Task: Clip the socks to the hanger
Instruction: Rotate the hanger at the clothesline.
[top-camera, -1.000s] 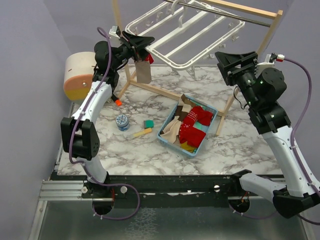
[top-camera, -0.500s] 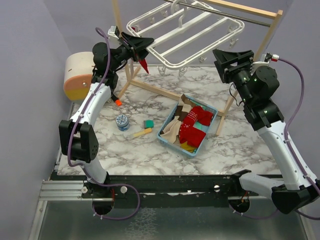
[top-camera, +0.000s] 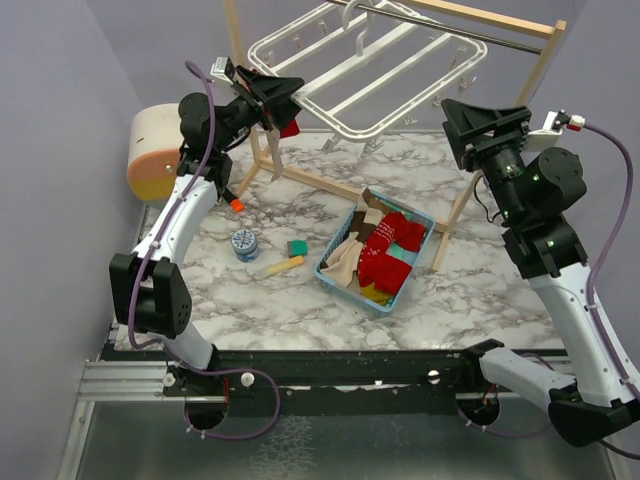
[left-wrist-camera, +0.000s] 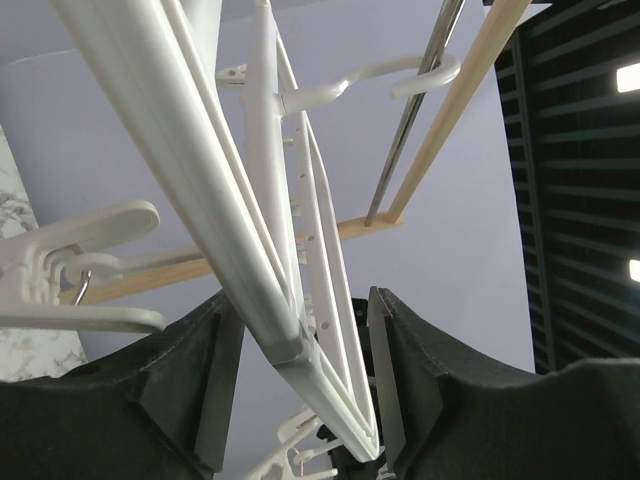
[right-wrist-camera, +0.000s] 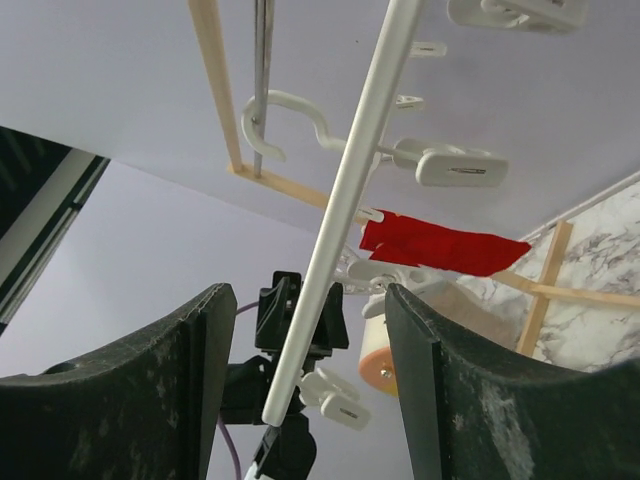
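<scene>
Two grippers are up at the hanger (top-camera: 365, 65). From above, the left gripper (top-camera: 275, 92) is at its left corner, with a red sock (top-camera: 291, 127) just below. The right gripper (top-camera: 478, 122) is near its right edge, and more socks (top-camera: 385, 255) lie in the blue basket (top-camera: 345, 291).

Left wrist — fingers (left-wrist-camera: 200, 400) spread, a hanger rail between them.

Right wrist — fingers (right-wrist-camera: 150, 400) also spread, a rail between them with gaps on both sides; the red sock is clipped to the hanger.

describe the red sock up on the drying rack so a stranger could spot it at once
Find the wooden stand at the back of the marble table, with the white hanger hooked on it. The red sock hangs under the hanger's left end. Unlike the other red socks, down in the light-blue basket, it dangles against white bars.
</scene>
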